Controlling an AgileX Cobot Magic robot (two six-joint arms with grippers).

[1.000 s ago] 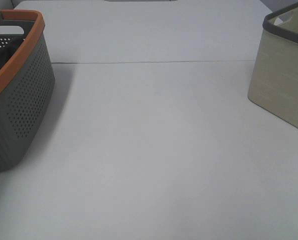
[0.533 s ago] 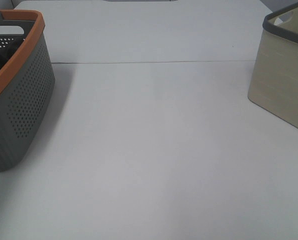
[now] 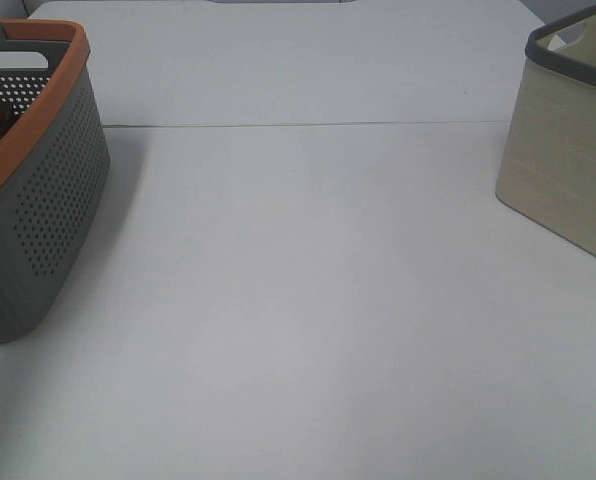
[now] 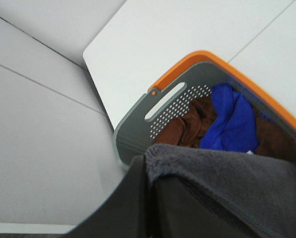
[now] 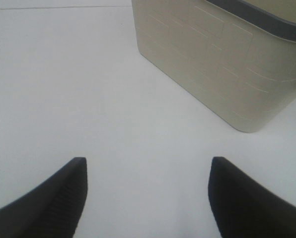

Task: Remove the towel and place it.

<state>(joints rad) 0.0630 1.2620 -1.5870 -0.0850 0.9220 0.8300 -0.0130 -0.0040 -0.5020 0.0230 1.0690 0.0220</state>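
Note:
A grey perforated basket with an orange rim (image 3: 48, 200) stands at the table's left edge. The left wrist view shows the basket (image 4: 138, 124) from above, holding a blue towel (image 4: 232, 124) and a brown towel (image 4: 183, 129). My left gripper (image 4: 152, 198) is shut on a dark grey towel (image 4: 227, 183) and holds it above the basket. My right gripper (image 5: 148, 198) is open and empty over the bare table, near a beige basket (image 5: 222, 64). Neither gripper shows in the exterior view.
The beige basket with a dark grey rim (image 3: 568, 170) stands at the table's right edge. The white table (image 3: 308, 300) lies between the two baskets, with a seam line across its far part.
In the exterior view, the dark shape inside the left basket has moved up and out of sight, leaving a brownish patch showing there. Nothing else has moved.

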